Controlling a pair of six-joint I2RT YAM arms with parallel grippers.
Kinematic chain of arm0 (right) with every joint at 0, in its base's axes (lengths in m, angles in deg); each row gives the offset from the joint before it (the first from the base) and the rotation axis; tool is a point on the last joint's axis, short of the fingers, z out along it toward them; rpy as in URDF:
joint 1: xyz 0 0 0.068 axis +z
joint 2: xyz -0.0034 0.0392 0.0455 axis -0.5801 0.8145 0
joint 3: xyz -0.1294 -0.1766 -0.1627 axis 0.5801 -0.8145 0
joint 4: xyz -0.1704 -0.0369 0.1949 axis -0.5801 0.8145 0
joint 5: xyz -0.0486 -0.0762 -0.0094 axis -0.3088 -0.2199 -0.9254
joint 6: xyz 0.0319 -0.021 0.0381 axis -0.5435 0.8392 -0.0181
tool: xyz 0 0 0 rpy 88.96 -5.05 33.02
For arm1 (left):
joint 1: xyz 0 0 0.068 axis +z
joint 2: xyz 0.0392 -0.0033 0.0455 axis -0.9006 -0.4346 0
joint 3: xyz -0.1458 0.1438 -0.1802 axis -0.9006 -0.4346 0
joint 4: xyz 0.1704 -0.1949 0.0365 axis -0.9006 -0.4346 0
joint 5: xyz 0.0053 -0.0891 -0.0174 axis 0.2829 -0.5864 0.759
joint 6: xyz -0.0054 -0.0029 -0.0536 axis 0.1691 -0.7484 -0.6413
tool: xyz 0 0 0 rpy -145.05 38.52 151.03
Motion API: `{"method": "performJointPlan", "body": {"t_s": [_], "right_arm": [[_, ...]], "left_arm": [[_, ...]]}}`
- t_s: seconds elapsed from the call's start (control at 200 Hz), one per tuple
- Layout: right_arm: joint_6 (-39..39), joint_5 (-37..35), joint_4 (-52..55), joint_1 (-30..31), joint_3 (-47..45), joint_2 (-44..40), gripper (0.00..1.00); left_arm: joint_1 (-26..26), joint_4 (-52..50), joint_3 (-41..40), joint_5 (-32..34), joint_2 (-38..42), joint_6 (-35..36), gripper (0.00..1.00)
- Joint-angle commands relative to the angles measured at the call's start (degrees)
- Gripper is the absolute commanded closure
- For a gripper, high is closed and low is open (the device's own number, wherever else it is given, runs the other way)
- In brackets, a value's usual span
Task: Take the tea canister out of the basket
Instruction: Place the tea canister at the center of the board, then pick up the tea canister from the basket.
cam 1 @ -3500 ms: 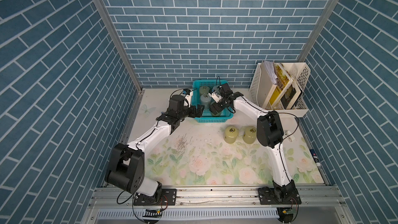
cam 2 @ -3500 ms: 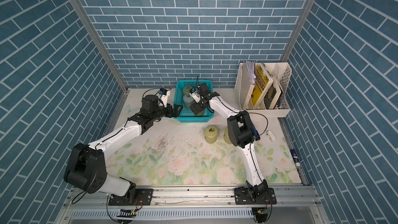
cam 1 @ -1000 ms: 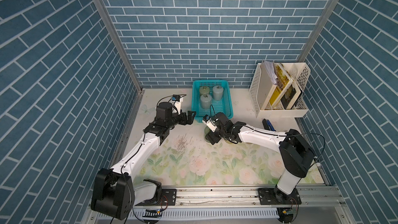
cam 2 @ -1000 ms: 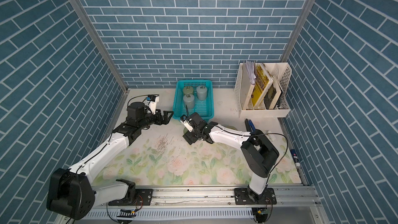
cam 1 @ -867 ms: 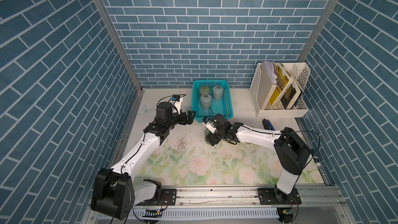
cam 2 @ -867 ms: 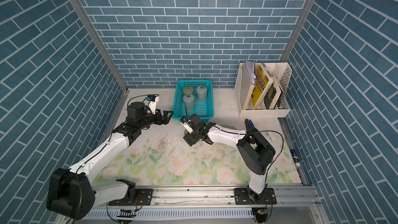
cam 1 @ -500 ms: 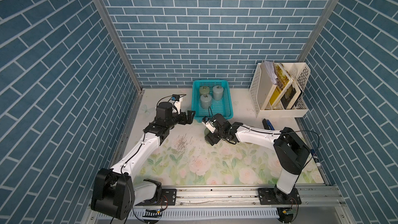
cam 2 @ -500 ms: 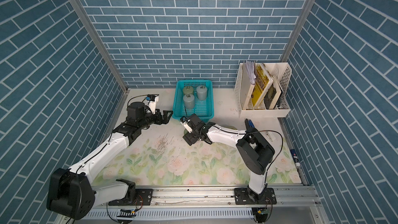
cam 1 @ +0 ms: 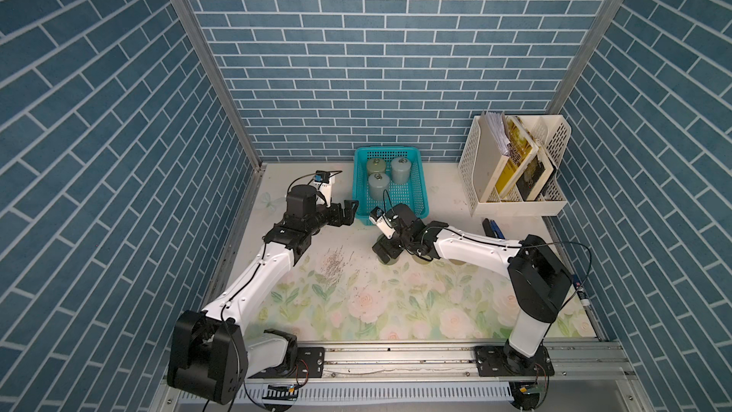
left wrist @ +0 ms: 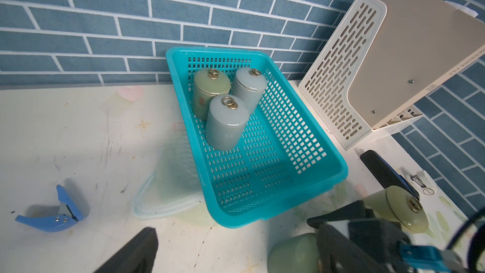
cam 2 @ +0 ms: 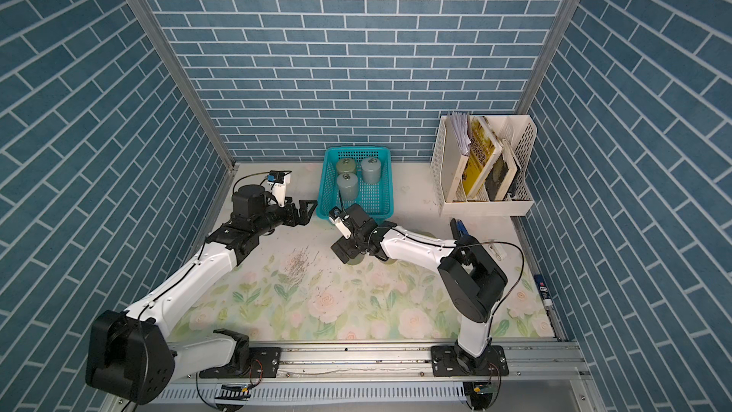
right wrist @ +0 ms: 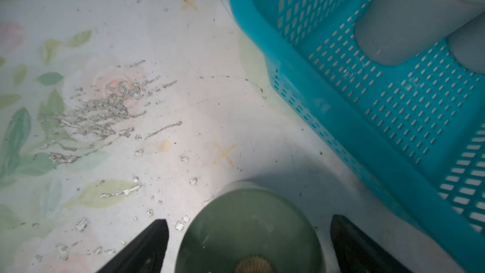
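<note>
Basket [cam 1: 420,188]: teal with mesh sides, at the back of the tabletop [cam 1: 447,196] against the brick wall, left of the white file rack [cam 1: 471,164].

Inside the basket: three lidded canisters bunched close in the far half. One olive canister [left wrist: 210,93] and one grey canister [left wrist: 248,87] at the back, a second grey one [left wrist: 227,124] in front of them. Near half of the mesh floor bare.

Green canister [right wrist: 246,221]: out of the basket, upright on the tabletop just in front of the basket's near rim, ring knob on top. Also seen in a top view [cam 1: 391,262], mostly covered by the arm.

Right tool [right wrist: 249,248]: lowered over the green canister with the black fingers [right wrist: 141,250] spread wide, one on each side. Clear gap to the canister on both sides, so nothing clamped.

Left tool [cam 1: 349,212]: beside the basket's near left corner, just off its wall, fingers apart and holding nothing.

Pale canister [left wrist: 393,211]: on the tabletop beyond the right tool, near the basket's other front corner, apart from the basket.

Other items: books and papers in the file rack, a blue clip [left wrist: 52,214] lying on the tabletop, a scuffed grey patch [cam 1: 334,267] on the flowered mat.
</note>
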Motion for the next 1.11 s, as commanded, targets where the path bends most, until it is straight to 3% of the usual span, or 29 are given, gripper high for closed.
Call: {"method": "performJointPlan", "body": {"t_s": [0.0, 0.145, 0.4, 0.685, 1.1], "right_arm": [[-2.2, -0.3, 1.8, -1.4, 7.4, -3.7, 0.0], [-4.9, -2.0, 8.6, -4.7, 20.5, 1.8, 0.0], [-7.1, 2.8, 15.9, -12.6, 39.8, 16.4, 0.0], [-3.1, 2.3, 20.0, -13.4, 56.6, 32.4, 0.0], [-5.8, 0.3, 15.0, -14.3, 63.9, 43.9, 0.0]], "left_arm": [[0.6, -0.8, 3.2, -1.0, -0.8, 0.4, 0.0], [1.2, -2.4, 7.3, 0.9, -5.1, -0.1, 0.0], [1.8, -2.8, 12.1, 0.9, -9.2, -0.2, 0.0], [1.7, -0.5, 9.6, -2.6, -9.9, -0.4, 0.0], [1.6, 1.0, 7.9, -3.7, -10.9, -0.5, 0.0]]}}
